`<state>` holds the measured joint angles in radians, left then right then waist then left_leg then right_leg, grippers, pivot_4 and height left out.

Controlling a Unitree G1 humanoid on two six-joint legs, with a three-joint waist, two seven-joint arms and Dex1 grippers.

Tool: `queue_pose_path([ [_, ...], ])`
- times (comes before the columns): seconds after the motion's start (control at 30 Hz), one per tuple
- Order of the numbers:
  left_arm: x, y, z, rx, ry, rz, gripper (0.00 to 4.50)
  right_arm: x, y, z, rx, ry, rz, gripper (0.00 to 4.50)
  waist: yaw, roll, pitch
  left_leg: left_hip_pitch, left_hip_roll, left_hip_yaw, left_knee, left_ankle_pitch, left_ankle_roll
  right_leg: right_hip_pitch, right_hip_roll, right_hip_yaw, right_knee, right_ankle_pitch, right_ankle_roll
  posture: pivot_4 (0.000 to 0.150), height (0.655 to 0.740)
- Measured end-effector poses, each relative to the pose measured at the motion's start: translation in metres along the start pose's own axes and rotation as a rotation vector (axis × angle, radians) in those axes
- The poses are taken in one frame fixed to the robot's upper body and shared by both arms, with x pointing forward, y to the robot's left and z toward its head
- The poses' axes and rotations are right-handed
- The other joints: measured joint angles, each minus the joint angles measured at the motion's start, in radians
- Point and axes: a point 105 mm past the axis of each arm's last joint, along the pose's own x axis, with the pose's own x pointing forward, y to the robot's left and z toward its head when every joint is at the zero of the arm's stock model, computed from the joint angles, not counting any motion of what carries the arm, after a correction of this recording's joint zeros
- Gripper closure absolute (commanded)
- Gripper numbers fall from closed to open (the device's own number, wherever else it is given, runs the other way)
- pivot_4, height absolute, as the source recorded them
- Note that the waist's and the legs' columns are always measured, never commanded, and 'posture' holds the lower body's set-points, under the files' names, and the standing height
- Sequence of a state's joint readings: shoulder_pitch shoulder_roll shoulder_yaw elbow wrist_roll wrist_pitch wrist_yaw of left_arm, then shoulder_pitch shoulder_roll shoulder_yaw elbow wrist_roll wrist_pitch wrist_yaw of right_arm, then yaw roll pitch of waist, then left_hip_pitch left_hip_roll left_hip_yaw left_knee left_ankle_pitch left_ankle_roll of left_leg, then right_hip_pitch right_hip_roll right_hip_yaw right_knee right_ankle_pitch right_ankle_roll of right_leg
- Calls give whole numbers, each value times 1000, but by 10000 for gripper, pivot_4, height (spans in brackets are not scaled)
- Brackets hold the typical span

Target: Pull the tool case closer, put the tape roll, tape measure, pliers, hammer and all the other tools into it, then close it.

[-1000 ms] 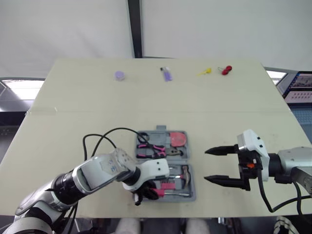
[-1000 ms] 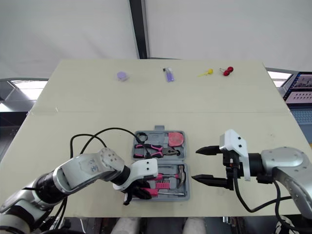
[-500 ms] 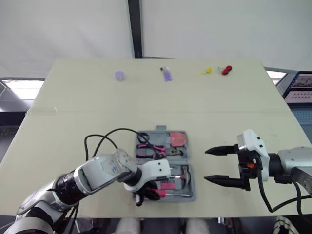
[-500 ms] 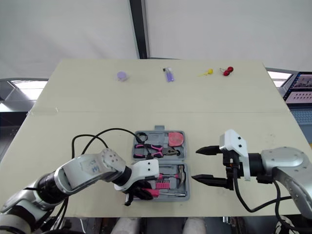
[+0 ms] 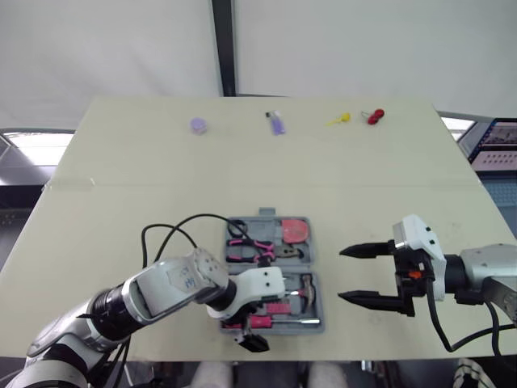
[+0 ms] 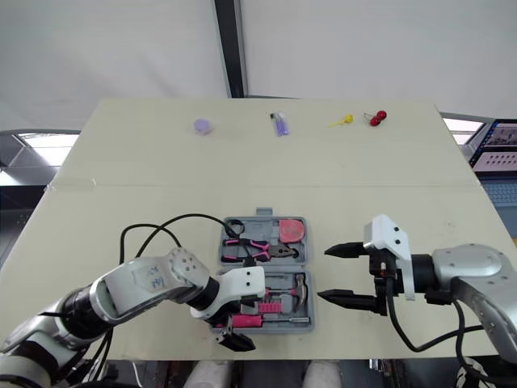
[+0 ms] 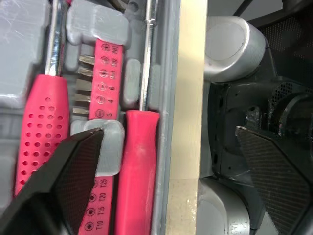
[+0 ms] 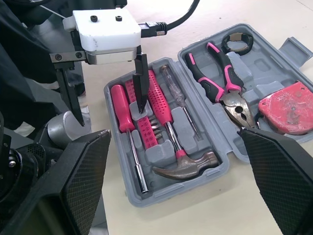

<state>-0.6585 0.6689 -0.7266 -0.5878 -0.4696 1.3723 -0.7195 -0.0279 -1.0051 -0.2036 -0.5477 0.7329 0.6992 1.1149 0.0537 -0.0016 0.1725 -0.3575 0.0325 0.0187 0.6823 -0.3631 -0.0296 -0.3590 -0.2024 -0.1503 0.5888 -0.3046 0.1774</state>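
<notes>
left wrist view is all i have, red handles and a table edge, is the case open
Observer: Yes, the case lies open flat on the table.
Operator: hammer in yet
Observer: Yes, the hammer lies in the case's near half.
Operator: and the right gripper
Observer: The right gripper hovers open to the right of the case, clear of it.

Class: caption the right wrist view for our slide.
Open left gripper straddles the edge of an open grey plastic tool case.
</notes>
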Motion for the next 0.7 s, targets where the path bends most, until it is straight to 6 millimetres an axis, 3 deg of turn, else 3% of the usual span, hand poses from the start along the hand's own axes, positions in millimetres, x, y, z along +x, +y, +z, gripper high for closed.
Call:
queue_pose_path([
  [0.23,-9,3,0,-18,-19,7,369,0,0,0,0,-1,0,0,0,0,0,0,0,0,0,0,0,0,0,0,0,0,0,1500,7400],
  [0.4,-28,10,16,51,-229,10,369,-1,-3,5,-20,-7,-6,0,-3,0,0,0,0,0,0,0,0,0,0,0,0,0,0,1500,7400],
  [0.5,-34,12,14,89,-378,-11,8631,-2,-5,7,-27,-5,-7,0,-5,0,0,0,0,0,-1,0,0,0,0,0,0,0,0,1500,7400],
  [0.7,-35,14,-5,146,-563,-35,38804,-5,-11,10,-41,-3,-18,0,2,0,0,0,0,0,0,0,0,0,0,0,-1,0,0,1500,7400],
])
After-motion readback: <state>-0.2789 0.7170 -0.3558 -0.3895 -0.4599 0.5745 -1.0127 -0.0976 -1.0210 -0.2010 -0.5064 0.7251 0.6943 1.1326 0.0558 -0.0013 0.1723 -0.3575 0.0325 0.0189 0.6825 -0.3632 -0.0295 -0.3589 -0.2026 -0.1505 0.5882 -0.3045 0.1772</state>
